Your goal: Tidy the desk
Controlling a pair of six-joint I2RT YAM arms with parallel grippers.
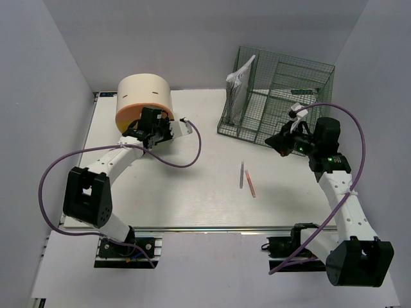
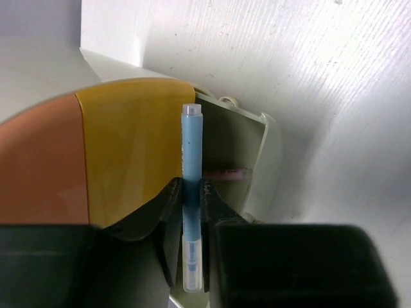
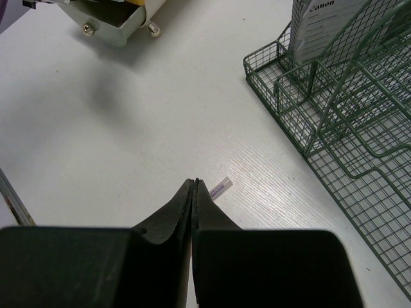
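The left arm stretches over the white tabletop to the round drawer box, left fingers clamped on a blue pen. The right arm hovers beside the green rack, right fingers pressed together.
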